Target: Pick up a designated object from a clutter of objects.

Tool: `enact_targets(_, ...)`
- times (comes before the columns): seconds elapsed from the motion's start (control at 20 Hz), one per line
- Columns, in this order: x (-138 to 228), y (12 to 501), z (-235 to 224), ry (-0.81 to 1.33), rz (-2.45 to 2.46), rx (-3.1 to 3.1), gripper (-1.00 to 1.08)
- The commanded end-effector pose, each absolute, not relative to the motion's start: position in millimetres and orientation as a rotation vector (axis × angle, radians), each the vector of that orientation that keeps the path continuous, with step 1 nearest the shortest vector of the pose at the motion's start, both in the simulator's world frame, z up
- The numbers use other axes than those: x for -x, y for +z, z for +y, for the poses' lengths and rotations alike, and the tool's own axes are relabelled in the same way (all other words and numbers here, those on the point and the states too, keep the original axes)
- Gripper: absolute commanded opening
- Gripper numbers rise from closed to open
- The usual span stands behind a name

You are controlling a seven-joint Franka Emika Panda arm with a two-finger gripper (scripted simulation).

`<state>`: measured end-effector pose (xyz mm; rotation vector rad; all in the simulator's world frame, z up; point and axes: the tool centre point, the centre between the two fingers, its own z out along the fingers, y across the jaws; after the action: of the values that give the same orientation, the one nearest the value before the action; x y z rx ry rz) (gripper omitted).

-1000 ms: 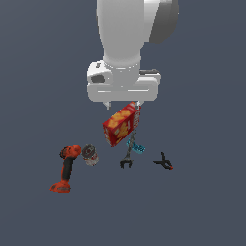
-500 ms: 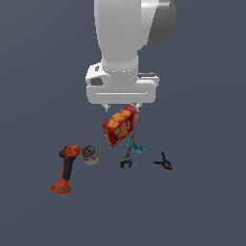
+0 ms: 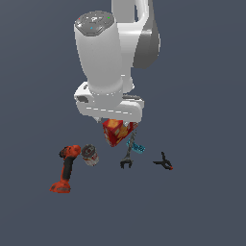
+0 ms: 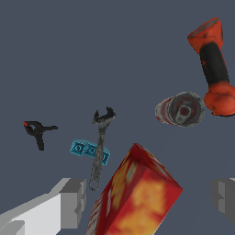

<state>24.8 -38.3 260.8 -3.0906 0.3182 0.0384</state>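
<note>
Above the middle of the dark grey floor, the gripper (image 4: 147,195) hung high over the cracker box (image 3: 116,131), its two pale fingers (image 4: 69,202) spread wide and holding nothing (the box top showed between them in the wrist view, but neither finger touched it). The tin can (image 3: 90,155) stood upright on the floor, a silvery end turned toward the wrist camera, just beside the head of the red-and-black drill (image 3: 66,167) and apart from the box. In the exterior view it sat toward the view's left of the arm. The wrench (image 3: 128,155) lay across the teal piece (image 3: 137,148), and the small black clamp (image 3: 164,163) sat alone toward the view's right. No edge of the floor was in view.

The tool probably stood that high and that open because it was not yet over the can and needed room to travel past the tall box.

Against the frame half a second before, the clutter kept its arrangement, while the arm had swung round, its upper link now leaning toward the view's left.
</note>
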Motion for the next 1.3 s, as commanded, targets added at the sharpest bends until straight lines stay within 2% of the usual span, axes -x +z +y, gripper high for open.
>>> enact_targets(0.0,-33,242,-54,0.036,0.441,3.075,1.00)
enact_targets(0.6,-57,150,-134,0.009,1.005,2.965,1.00)
enact_targets(1.25,-58,125,-152,0.003,1.124,2.933,1.00)
